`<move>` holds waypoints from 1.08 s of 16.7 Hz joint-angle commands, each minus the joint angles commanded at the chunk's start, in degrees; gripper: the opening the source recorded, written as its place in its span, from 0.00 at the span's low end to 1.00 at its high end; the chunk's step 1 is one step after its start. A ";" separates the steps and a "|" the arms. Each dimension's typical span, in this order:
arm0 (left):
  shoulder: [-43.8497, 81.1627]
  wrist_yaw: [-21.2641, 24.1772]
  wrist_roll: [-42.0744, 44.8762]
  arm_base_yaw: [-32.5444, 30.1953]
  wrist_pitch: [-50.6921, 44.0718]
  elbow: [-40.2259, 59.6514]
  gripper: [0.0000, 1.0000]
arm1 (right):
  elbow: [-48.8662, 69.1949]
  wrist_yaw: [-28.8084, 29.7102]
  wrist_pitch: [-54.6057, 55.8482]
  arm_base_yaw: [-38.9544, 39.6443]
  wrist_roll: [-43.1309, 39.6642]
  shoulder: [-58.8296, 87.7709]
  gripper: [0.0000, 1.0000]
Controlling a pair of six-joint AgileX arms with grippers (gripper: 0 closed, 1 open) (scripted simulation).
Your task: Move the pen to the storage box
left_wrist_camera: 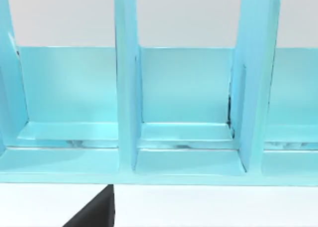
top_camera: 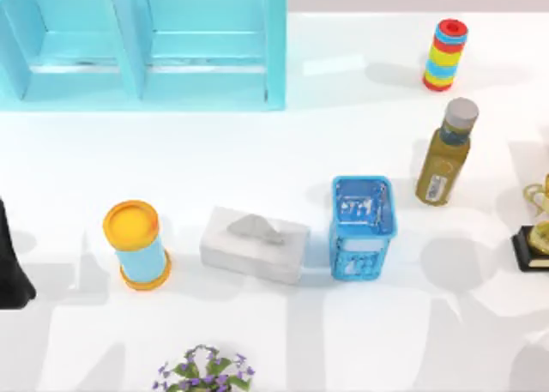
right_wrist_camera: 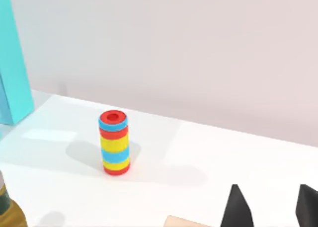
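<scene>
The pen is out of view. The storage box (top_camera: 363, 229) is an open-topped blue basket standing just right of the table's middle. My right gripper (right_wrist_camera: 271, 210) is open: two dark fingertips (right_wrist_camera: 236, 209) stand apart with nothing between them, facing a striped cylinder. My left arm (top_camera: 10, 268) is a dark shape at the table's left edge. A dark part of the left gripper (left_wrist_camera: 94, 213) shows in front of the blue shelf.
A tall blue shelf (top_camera: 141, 45) fills the back left. A red-yellow-blue striped cylinder (top_camera: 445, 55) stands at the back right, an olive bottle (top_camera: 446, 154) in front of it. Also here are a white tissue box (top_camera: 255, 244), a yellow-lidded can (top_camera: 135, 244), flowers (top_camera: 203, 370) and a trophy (top_camera: 536, 233).
</scene>
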 joint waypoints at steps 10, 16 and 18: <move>0.00 0.00 0.00 0.00 0.00 0.00 1.00 | -8.26 5.86 18.89 5.70 4.34 4.71 0.00; 0.00 0.00 0.00 0.00 0.00 0.00 1.00 | -10.80 7.31 22.29 7.63 5.80 5.99 0.00; 0.00 0.00 0.00 0.00 0.00 0.00 1.00 | -10.80 7.31 22.29 7.63 5.80 5.99 0.08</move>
